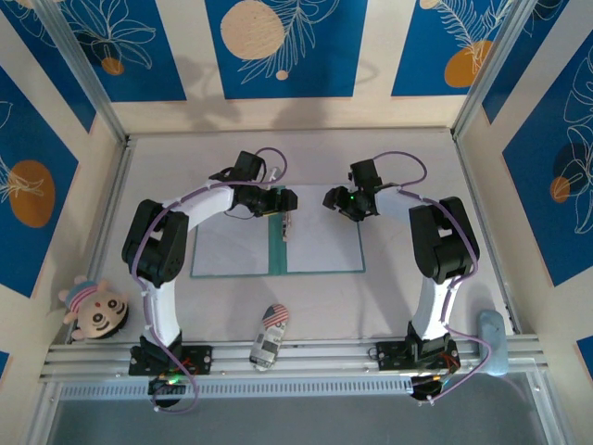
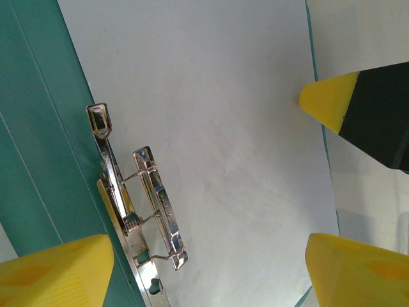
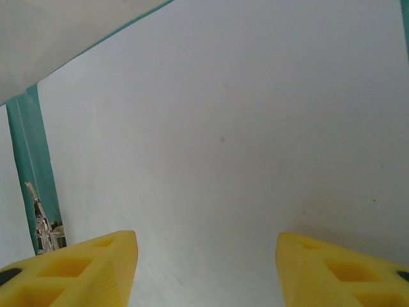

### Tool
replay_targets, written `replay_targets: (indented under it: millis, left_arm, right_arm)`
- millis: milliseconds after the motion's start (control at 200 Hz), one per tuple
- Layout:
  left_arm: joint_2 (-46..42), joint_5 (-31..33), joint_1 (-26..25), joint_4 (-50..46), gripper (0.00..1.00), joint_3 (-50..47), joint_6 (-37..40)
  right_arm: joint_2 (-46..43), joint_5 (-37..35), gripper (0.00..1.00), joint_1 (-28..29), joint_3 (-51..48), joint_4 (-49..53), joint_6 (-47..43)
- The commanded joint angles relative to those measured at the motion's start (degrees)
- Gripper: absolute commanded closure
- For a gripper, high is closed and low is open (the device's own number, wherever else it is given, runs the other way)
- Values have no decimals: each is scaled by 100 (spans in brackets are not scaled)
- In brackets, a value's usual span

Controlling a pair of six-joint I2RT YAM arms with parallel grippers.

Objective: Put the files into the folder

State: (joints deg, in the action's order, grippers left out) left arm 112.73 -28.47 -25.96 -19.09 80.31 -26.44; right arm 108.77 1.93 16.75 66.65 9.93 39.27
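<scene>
Your folder (image 1: 275, 248) lies open and flat in the middle of the table (image 1: 167, 167). The files (image 1: 324, 243) rest on it, one white sheet on each leaf, with the teal spine between them. A metal clip (image 2: 137, 204) sits along that spine, at the edge of the right-hand sheet. Your left gripper (image 1: 289, 200) hovers over the far end of the spine, claw apart with nothing between its fingers. Your right gripper (image 1: 332, 198) hangs over the far edge of the right-hand sheet, claw likewise apart and empty. A toy car (image 1: 269, 336) lies near the arm bases, and a plush doll (image 1: 93, 309) sits at the left.
</scene>
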Motion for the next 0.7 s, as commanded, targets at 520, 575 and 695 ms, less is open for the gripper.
replay_targets:
  millis: [520,575,695]
  left_arm:
    - [342,482,-30,406,21,406,491]
    - [360,500,-32,477,20,431,561]
    - [504,542,-27,531,18,588,768]
  right_arm:
    - [-787,-107,40,526,-317,-874,-1124]
    - [-821,-191,40,531,-361,-904,-1097]
    - [-930,-305,40,521,-480,-991,-1054]
